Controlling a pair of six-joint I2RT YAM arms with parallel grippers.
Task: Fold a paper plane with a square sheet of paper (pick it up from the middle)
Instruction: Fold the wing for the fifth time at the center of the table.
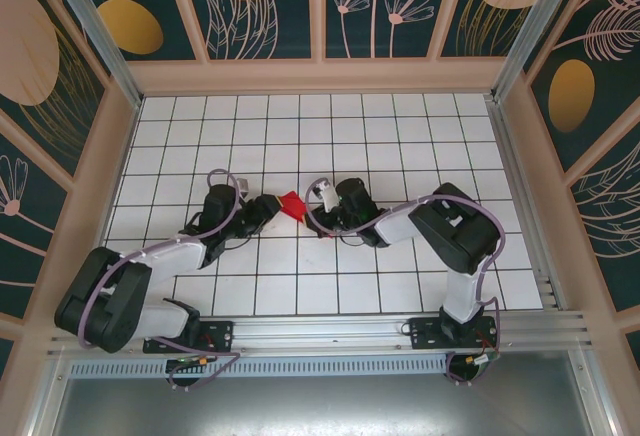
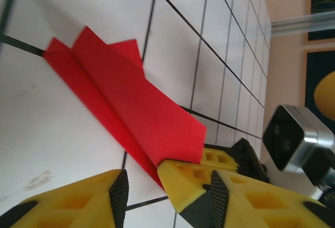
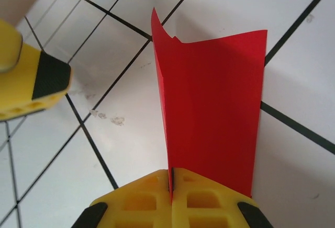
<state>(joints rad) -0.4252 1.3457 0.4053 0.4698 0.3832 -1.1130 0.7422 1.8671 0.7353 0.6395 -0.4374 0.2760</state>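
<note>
- Right gripper (image 3: 171, 180) is clamped tight on the near end of the folded red paper (image 3: 209, 107), its fingers pressed together with the sheet's edge between them.
- That paper sits around the middle of the tabletop (image 1: 300, 291). It stretches away from those fingers as a narrow creased strip over the white tiles, and its far end splays into uneven flaps.
- Left gripper (image 2: 167, 186) faces it from the left, jaws apart and holding nothing. The right gripper's yellow fingertips sit in that gap and hide the paper's pinched tip.
- Just behind them is the right arm's wrist camera (image 2: 293, 139).
- Beyond, the tiles run to the far edge, which is bounded by the patterned wall (image 1: 260, 16).
</note>
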